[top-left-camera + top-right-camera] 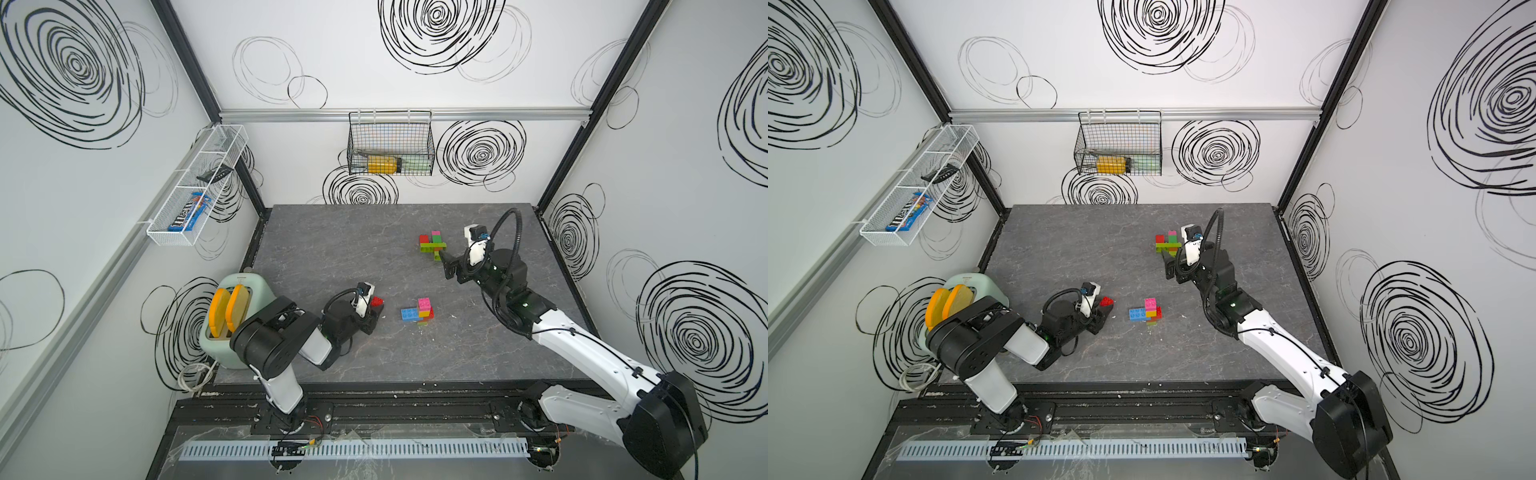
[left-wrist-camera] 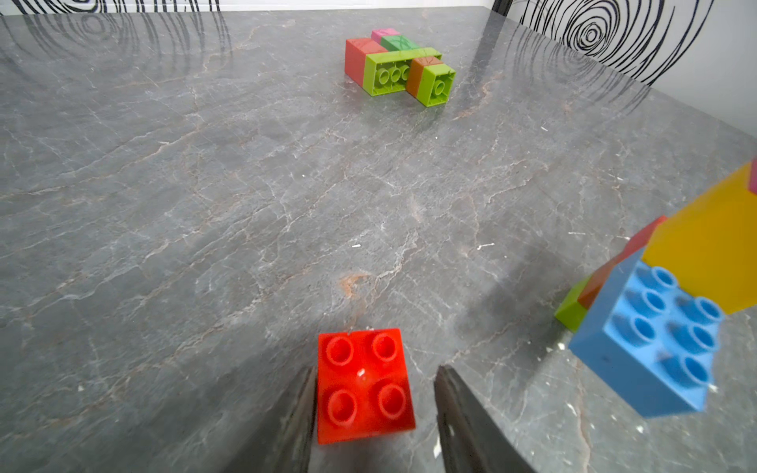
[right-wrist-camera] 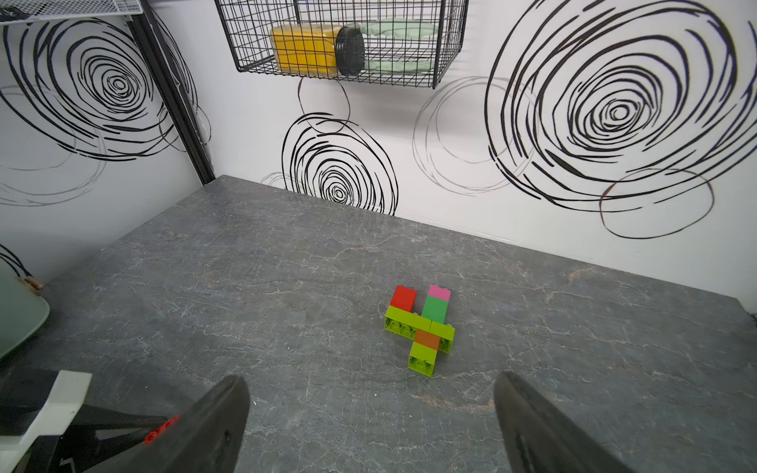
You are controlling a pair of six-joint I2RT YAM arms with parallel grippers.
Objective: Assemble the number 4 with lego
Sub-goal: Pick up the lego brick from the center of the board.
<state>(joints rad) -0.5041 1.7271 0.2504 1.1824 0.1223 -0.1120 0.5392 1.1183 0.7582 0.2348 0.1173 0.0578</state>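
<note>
One loose red brick, and you're at the grasp.
Both top views: your left gripper straddles the red brick, well apart from the lime 4-shaped cluster; your right gripper sits just beside that cluster. Left wrist view: jaws half spread, one touching the brick, one just off it; I'd say pinch, then lift. Right wrist view: jaws wide, empty.

Robot lab cell, swirl-patterned walls
</note>
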